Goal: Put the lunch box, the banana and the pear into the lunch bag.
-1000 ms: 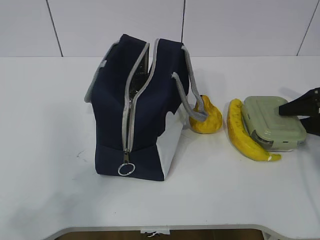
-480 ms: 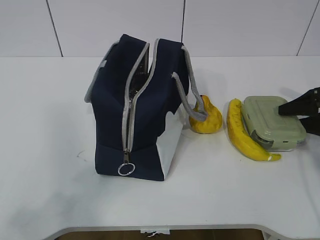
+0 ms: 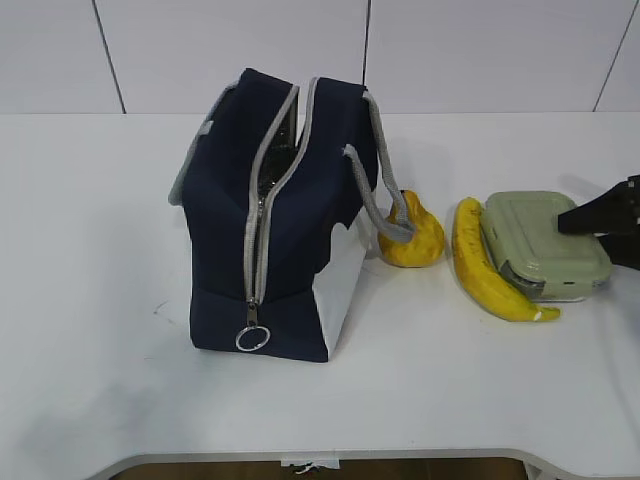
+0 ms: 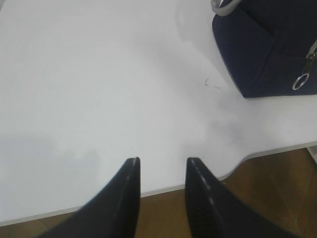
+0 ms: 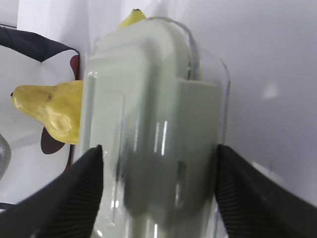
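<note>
The right end effector (image 5: 158, 183) straddles the lunch box (image 5: 148, 114) near the bench's right edge, not clenched yet. The left end effector (image 4: 161, 171) waits released and empty at the front-left edge.

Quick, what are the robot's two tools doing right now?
Left tool: open, holding nothing.
Right tool: open around the lunch box, not clearly gripping it.
</note>
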Motion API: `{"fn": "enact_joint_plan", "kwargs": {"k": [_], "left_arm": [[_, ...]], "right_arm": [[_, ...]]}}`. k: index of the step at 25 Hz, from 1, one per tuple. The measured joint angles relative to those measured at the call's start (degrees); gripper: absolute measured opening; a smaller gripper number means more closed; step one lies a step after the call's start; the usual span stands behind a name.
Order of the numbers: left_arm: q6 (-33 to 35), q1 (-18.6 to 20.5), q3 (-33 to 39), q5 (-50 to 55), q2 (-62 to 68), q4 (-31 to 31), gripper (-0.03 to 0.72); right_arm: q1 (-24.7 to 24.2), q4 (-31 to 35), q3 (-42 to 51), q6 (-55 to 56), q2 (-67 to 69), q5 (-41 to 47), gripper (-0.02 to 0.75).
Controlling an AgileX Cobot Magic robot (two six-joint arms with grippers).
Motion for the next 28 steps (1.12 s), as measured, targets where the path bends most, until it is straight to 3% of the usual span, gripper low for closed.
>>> {"fn": "enact_joint_plan", "kwargs": {"k": [6, 28], "left_arm": [[0.00, 0.00, 0.00, 0.00, 0.00, 0.00, 0.239], [0.00, 0.00, 0.00, 0.00, 0.00, 0.00, 0.239]], "right_arm": [[0.00, 0.00, 0.00, -0.10, 0.00, -0.43, 0.446], [0.00, 0.73, 0.00, -0.21, 0.00, -0.09, 0.391]]}}
